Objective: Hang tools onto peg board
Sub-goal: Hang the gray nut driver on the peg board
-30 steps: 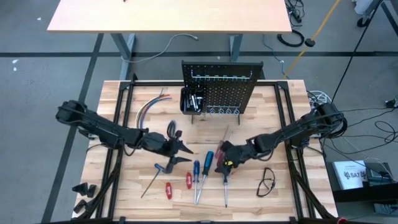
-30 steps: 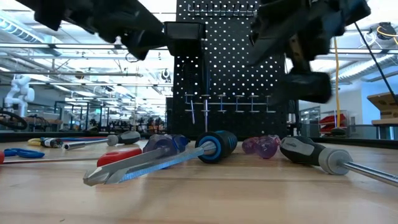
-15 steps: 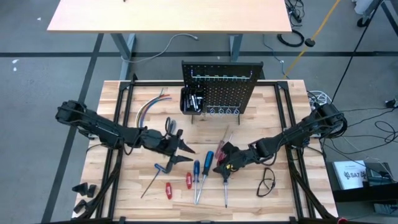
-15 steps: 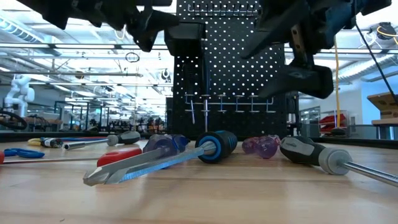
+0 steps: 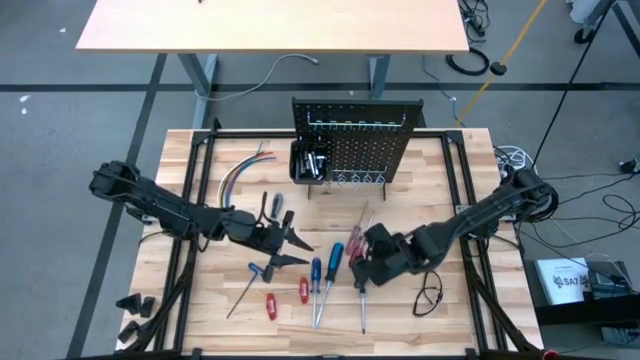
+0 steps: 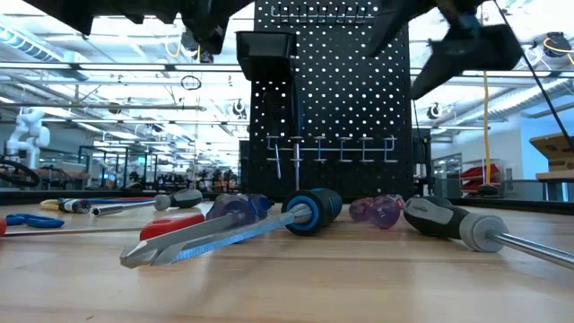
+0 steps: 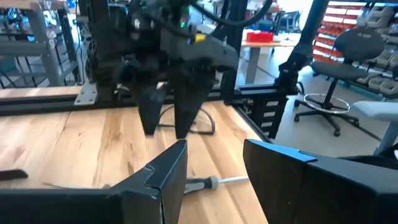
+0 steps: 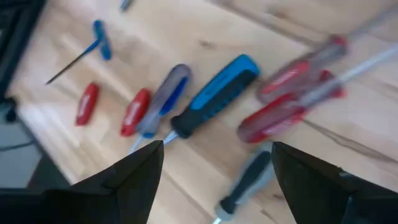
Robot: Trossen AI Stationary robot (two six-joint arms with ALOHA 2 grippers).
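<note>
Your right gripper (image 5: 362,268) hovers, fingers wide and empty, above the tools (image 5: 322,276); next, lower onto one handle, peg board (image 5: 357,142) at twelve o'clock

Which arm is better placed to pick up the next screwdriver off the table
Right. The right gripper hangs open above the black-and-grey-handled screwdriver; the left gripper is empty, farther off.

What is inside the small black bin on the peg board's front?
From above, the bin on the peg board holds a few small metal pieces, too small to identify. In the low view its solid front wall hides the contents, so how full it is cannot be seen.
</note>
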